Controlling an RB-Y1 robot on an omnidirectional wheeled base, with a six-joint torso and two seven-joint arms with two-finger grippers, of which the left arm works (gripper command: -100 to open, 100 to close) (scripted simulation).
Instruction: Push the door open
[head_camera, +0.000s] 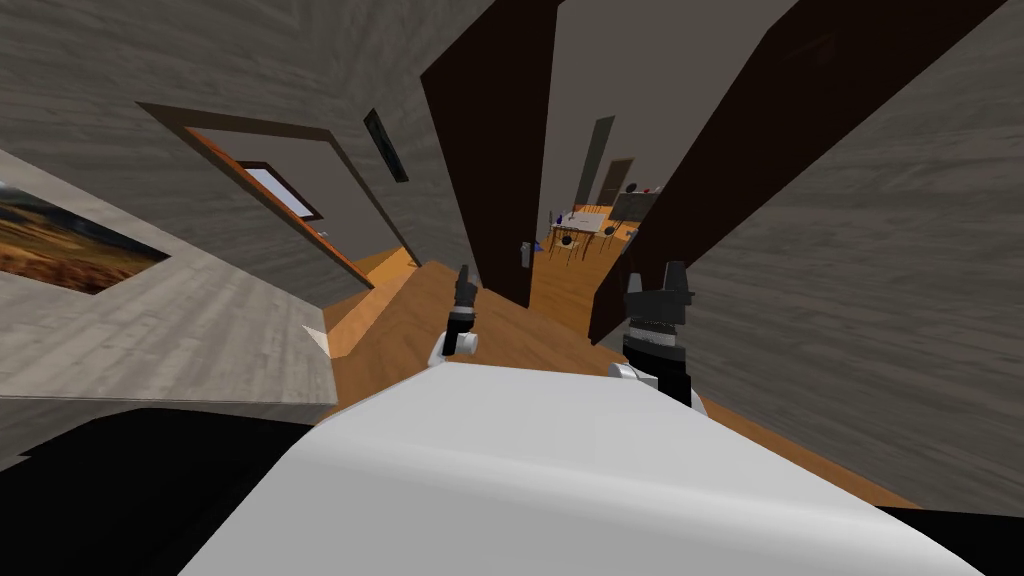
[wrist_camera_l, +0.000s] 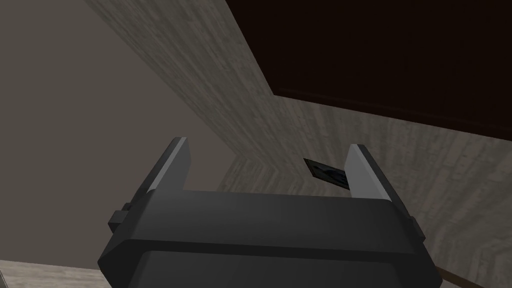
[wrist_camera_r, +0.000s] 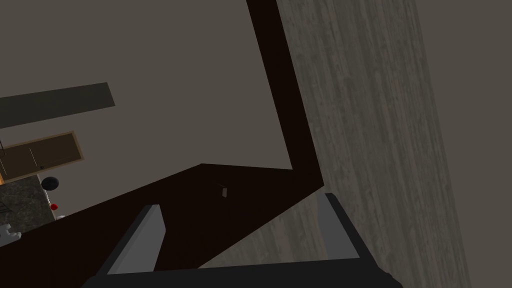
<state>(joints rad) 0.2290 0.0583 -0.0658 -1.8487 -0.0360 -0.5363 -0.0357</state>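
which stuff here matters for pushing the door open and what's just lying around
For the job: dark brown door, its handle, left gripper, right gripper.
Just around: landscape painting, small dark wall picture, table beyond the doorway.

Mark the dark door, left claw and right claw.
dark door (head_camera: 495, 150), head view, middle of the leaf.
left claw (wrist_camera_l: 268, 144), left wrist view, midway between fingertips.
right claw (wrist_camera_r: 241, 201), right wrist view, midway between fingertips.

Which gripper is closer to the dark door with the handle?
Left, as far as the head view shows. The left gripper is close in front of the door, at its bottom edge. The right gripper is farther over, beside the dark frame.
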